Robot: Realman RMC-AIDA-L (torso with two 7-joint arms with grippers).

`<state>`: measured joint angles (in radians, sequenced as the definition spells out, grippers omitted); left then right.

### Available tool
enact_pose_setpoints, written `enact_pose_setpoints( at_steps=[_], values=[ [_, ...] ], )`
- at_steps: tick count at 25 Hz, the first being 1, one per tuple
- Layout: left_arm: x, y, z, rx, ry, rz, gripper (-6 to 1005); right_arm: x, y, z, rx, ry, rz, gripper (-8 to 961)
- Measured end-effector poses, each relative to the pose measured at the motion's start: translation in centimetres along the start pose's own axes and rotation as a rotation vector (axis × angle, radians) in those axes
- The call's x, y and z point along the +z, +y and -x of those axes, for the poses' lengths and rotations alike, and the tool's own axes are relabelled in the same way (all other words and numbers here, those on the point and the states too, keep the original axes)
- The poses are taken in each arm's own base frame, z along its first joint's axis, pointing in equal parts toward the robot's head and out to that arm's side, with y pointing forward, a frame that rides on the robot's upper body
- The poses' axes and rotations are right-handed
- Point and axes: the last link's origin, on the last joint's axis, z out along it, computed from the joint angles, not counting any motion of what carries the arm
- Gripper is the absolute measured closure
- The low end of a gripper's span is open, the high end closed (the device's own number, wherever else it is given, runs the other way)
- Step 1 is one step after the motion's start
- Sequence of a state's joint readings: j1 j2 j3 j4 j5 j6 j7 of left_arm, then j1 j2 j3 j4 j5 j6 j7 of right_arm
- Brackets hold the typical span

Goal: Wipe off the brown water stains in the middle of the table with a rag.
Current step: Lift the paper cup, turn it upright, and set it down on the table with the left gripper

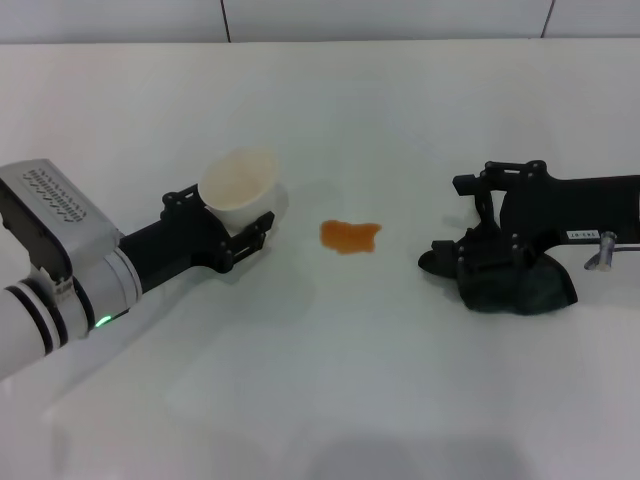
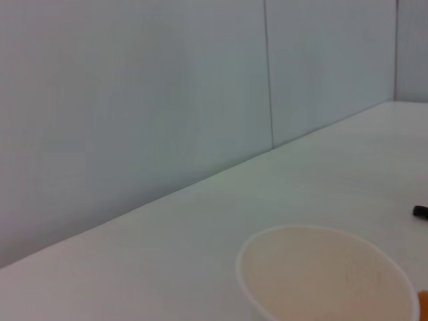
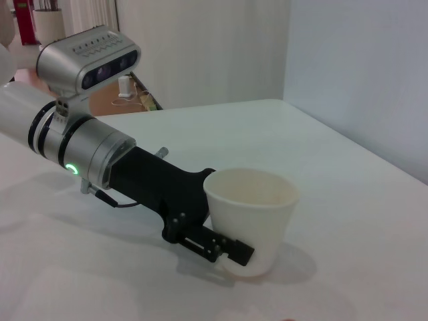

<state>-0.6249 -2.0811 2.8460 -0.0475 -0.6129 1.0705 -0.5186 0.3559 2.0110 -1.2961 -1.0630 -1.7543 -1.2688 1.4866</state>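
Note:
The brown water stains (image 1: 350, 236) form one small orange-brown blotch in the middle of the white table (image 1: 330, 400). The dark rag (image 1: 535, 288) lies bunched on the table to the right of the blotch. My right gripper (image 1: 447, 225) hovers at the rag with its fingers spread apart, the nearer finger (image 1: 437, 262) over the rag's edge. My left gripper (image 1: 228, 222) is left of the blotch, shut on a white paper cup (image 1: 240, 185). The cup (image 3: 251, 207) also shows upright in the right wrist view, with a left finger (image 3: 221, 249) at its base.
A pale wall (image 1: 400, 18) runs along the table's far edge. The left wrist view shows the cup's rim (image 2: 328, 234) and that wall (image 2: 134, 100) behind it. The left forearm (image 1: 60, 280) reaches in from the near left.

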Motion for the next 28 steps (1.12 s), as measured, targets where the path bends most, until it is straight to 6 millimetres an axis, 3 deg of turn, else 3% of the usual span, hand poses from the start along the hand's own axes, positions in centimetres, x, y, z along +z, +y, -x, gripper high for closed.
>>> enact_pose_setpoints(
  at_steps=[9, 11, 28],
  values=[
    [-0.07, -0.22, -0.02, -0.006, -0.006, 0.003, 374, -0.01, -0.03, 0.12, -0.004, -0.002, -0.001, 84],
    [-0.07, -0.17, 0.01, -0.003, -0.008, 0.007, 170, -0.01, -0.06, 0.15, -0.005, -0.002, -0.002, 84],
    [-0.46, 0.17, 0.24, -0.019, -0.011, 0.034, 128, -0.18, -0.15, 0.03, -0.005, 0.002, -0.007, 83]
  ],
)
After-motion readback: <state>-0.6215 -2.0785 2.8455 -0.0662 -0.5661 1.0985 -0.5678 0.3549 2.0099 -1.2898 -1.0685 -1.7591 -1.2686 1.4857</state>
